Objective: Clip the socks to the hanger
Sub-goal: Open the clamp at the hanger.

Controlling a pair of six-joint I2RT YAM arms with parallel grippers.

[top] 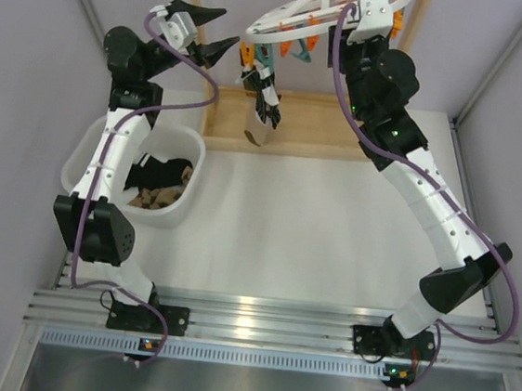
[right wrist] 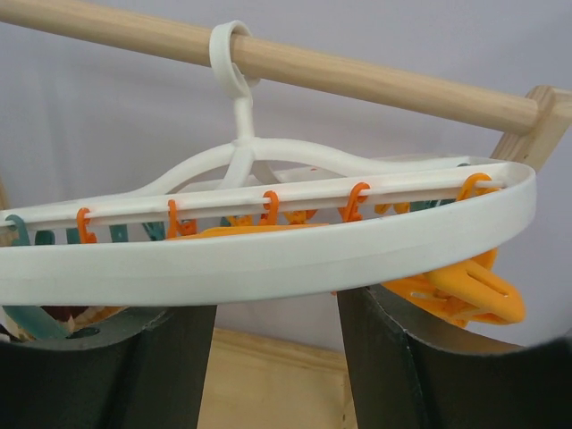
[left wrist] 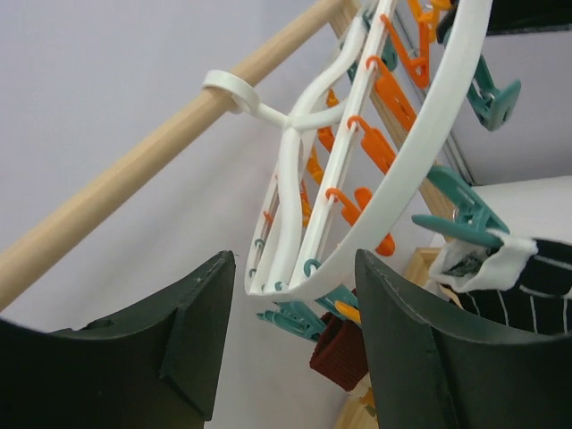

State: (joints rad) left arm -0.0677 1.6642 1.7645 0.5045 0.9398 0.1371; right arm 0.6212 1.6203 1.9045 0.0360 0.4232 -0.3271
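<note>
The white hanger [top: 303, 13] hangs by its hook [left wrist: 234, 89] from a wooden rod, with orange and teal pegs dangling. A black sock with white bands [top: 265, 101] hangs clipped under its left part. In the left wrist view a teal peg holds that sock's white cuff [left wrist: 500, 264], and a dark red sock [left wrist: 340, 353] hangs behind. My left gripper [top: 211, 30] is open and empty, just left of the hanger [left wrist: 447, 116]. My right gripper [right wrist: 277, 308] is open at the hanger's right end, with the rim [right wrist: 268, 259] across its fingertips. More dark socks [top: 166, 169] lie in the tub.
A white plastic tub [top: 88, 154] stands at the left beside my left arm. The wooden stand's base board [top: 315, 126] lies at the back, with its rod [right wrist: 375, 85] overhead. Grey walls close in both sides.
</note>
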